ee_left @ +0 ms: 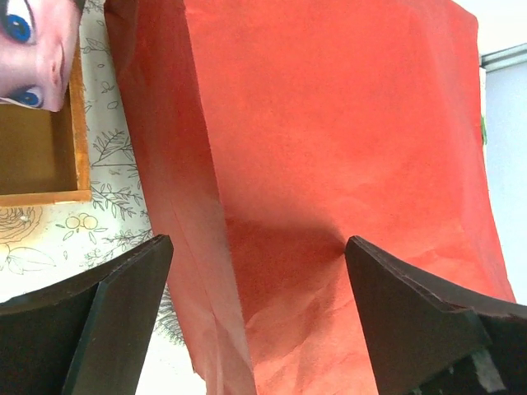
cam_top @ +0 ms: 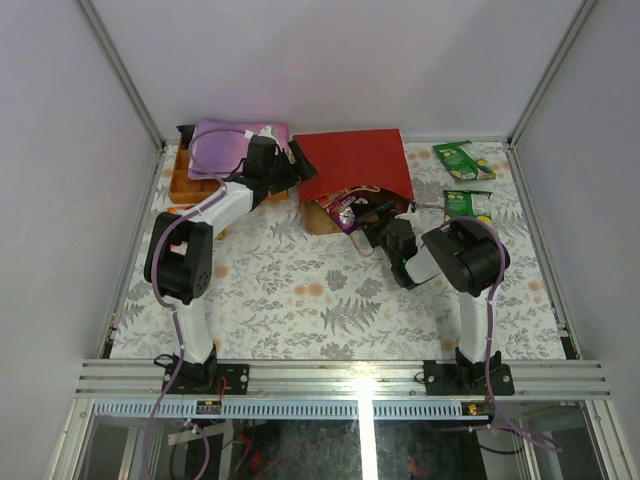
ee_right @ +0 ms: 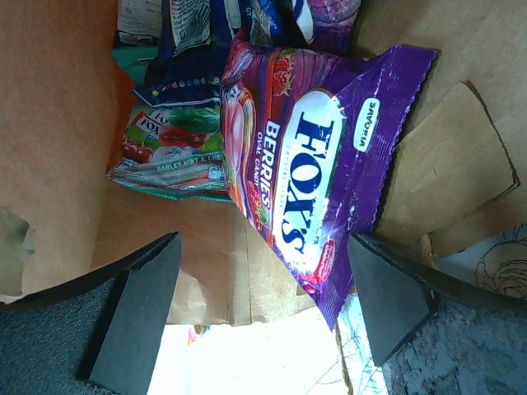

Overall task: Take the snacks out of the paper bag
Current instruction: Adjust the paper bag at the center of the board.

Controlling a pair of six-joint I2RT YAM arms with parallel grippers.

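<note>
While you've got both arms reaching over the flowery table (cam_top: pixel 300 300), the paper bag (cam_top: pixel 355 160) lies on its side at the far middle, red face up, with its brown mouth turned toward the near side. Left of it sits a wooden box (cam_top: pixel 182 188) with a purple cloth (cam_top: pixel 235 140) on top. Your left gripper (ee_left: pixel 255 247) hangs over the bag's red outside, jaws spread wide, nothing in them. Your right gripper (ee_right: pixel 263 243) is at the bag's mouth, also spread wide and gripping nothing. Just ahead of it a purple candy packet (ee_right: pixel 317 164) pokes out of the mouth, and a teal packet (ee_right: pixel 169 160) sits deeper inside. One green packet (cam_top: pixel 463 160) and a second green packet (cam_top: pixel 468 205) lie on the table right of the bag.
</note>
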